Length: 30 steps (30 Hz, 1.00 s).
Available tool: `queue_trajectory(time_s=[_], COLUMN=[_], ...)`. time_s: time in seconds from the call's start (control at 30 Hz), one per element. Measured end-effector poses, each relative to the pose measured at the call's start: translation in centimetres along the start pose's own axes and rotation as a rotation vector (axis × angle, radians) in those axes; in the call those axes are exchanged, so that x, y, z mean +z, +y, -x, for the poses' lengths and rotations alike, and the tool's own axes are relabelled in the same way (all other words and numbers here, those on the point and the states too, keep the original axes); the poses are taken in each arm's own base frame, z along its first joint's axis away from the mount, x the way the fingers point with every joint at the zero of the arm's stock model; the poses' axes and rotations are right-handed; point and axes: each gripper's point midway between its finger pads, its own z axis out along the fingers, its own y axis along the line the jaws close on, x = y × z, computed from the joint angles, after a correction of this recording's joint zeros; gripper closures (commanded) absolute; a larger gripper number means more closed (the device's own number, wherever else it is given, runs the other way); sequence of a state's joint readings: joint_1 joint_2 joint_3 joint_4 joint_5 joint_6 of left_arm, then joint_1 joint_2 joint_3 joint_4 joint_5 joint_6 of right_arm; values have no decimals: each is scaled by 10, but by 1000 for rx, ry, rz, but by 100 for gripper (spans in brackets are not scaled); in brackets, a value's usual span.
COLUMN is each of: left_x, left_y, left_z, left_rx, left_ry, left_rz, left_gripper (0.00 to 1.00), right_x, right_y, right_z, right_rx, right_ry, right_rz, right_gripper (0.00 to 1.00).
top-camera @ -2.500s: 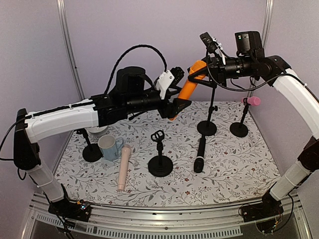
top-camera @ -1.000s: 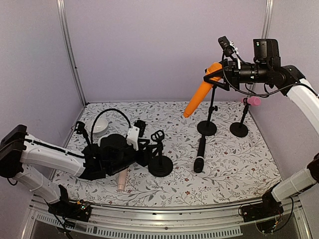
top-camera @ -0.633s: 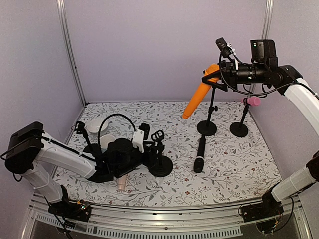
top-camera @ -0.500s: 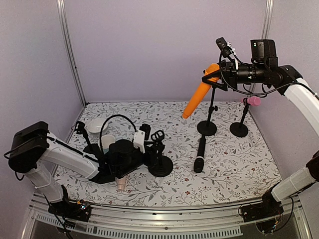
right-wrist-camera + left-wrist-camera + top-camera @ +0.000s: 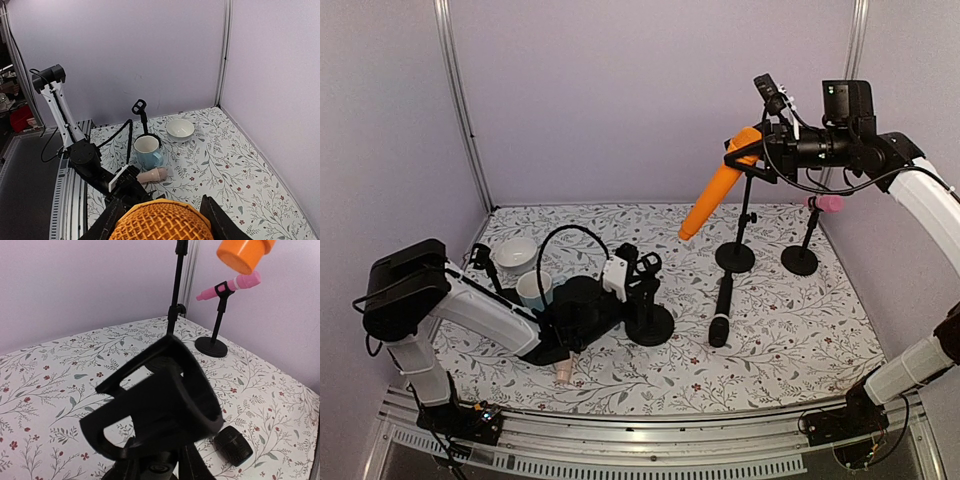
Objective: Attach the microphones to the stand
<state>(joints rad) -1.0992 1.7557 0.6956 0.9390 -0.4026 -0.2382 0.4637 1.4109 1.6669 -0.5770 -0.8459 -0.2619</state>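
Note:
Low over the table, my left gripper (image 5: 638, 281) is shut on the post of a short black stand (image 5: 650, 324), just under its empty clip (image 5: 155, 405). High at the right, my right gripper (image 5: 750, 150) is shut on the mesh head of the orange microphone (image 5: 713, 196), which slants down to the left beside the tall stand (image 5: 745, 215). Its head (image 5: 160, 222) fills the gap between the right fingers (image 5: 218, 220). The black microphone (image 5: 722, 310) lies on the mat. The pink microphone (image 5: 824, 203) sits clipped in the back-right stand. The beige microphone (image 5: 563, 372) is mostly hidden under my left arm.
A blue-and-white mug (image 5: 533, 289) and a white bowl (image 5: 515, 252) stand at the left, with another thin stand (image 5: 138, 107) beside them. Purple walls close the back and sides. The metal rail runs along the near edge.
My left arm came down, and its gripper closed on the short stand's post. The stand shifted slightly right. The right arm barely moved.

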Motion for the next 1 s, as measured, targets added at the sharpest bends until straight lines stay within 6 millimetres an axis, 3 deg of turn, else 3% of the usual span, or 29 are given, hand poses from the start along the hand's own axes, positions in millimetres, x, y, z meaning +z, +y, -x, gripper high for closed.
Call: queue_trajectory(time_s=[0.1, 0.23, 0.47, 0.83, 1.0], left_x=[13, 28, 42, 47, 47], left_y=[5, 20, 32, 30, 32], left_z=[2, 6, 15, 14, 11], left_rx=[5, 2, -14, -46, -51], left_ry=[-18, -37, -53, -29, -17], left_rz=[4, 26, 49, 47, 56], left_gripper=[100, 100, 100, 100, 100], right_x=[0, 4, 28, 62, 66], right_y=[8, 12, 1, -14, -15], right_z=[5, 10, 4, -42, -48], right_rx=[-18, -47, -65, -57, -76], right_ry=[-25, -61, -83, -70, -84], right_rz=[51, 104, 129, 95, 91], right_gripper=[100, 100, 100, 100, 100])
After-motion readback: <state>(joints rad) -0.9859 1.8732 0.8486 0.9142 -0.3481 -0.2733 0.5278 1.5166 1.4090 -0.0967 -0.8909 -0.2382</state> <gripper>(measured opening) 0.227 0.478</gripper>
